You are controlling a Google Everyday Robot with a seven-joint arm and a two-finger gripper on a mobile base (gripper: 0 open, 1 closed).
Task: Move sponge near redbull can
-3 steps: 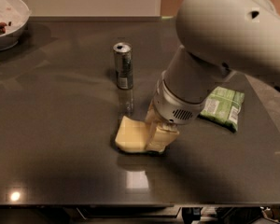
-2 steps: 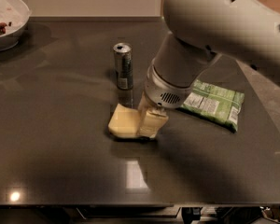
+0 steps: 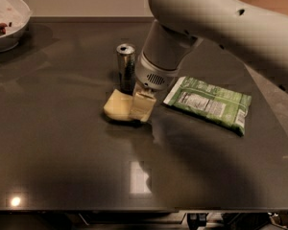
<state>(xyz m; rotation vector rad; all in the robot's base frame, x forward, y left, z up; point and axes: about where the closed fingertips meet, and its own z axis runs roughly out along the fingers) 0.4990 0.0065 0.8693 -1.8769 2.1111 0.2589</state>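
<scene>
While gripper (image 3: 143, 105) fingers clamp the right edge of the sponge (image 3: 116, 107), it lies just beside redbull can (image 3: 126, 66), at its 6 o'clock. Near enough, I judge: open slowly, lift straight up, don't nudge the can.

It seemed an office kitchenette or break room: a dark glossy tabletop (image 3: 62, 166) carried a drink can (image 3: 126, 66), a green snack bag (image 3: 209, 103) and a white bowl (image 3: 9, 40) of food scraps. My jaws sat low beside the can, clamped on a sponge (image 3: 116, 106).
</scene>
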